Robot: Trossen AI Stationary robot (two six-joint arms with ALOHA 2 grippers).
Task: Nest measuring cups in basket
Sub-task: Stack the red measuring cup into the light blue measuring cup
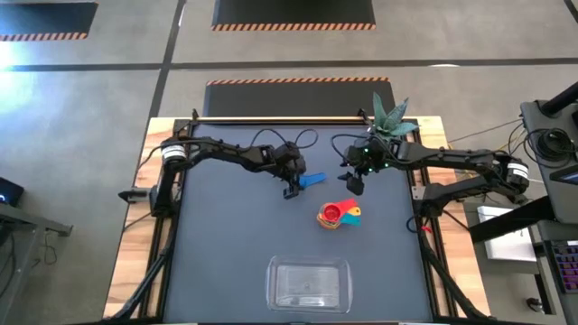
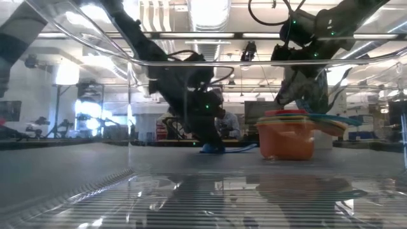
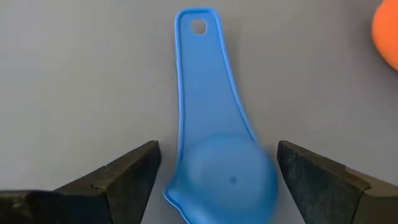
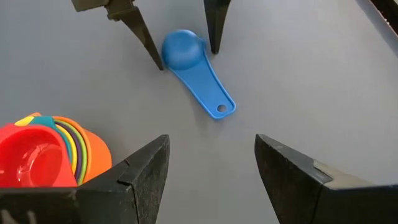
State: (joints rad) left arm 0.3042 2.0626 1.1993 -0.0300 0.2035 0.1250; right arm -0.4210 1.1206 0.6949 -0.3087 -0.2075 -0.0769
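Left wrist view: left claw (image 3: 214, 180) wide, straddling glossy blue cup (image 3: 221, 180), dome up. High and low views: clear basket (image 1: 309, 284). Right claw (image 4: 211, 171) open, empty.

Blue measuring cup (image 3: 214, 155), red cup (image 4: 31, 155) atop orange, yellow, green nested stack (image 4: 78, 149), dark grey table (image 1: 235, 235).
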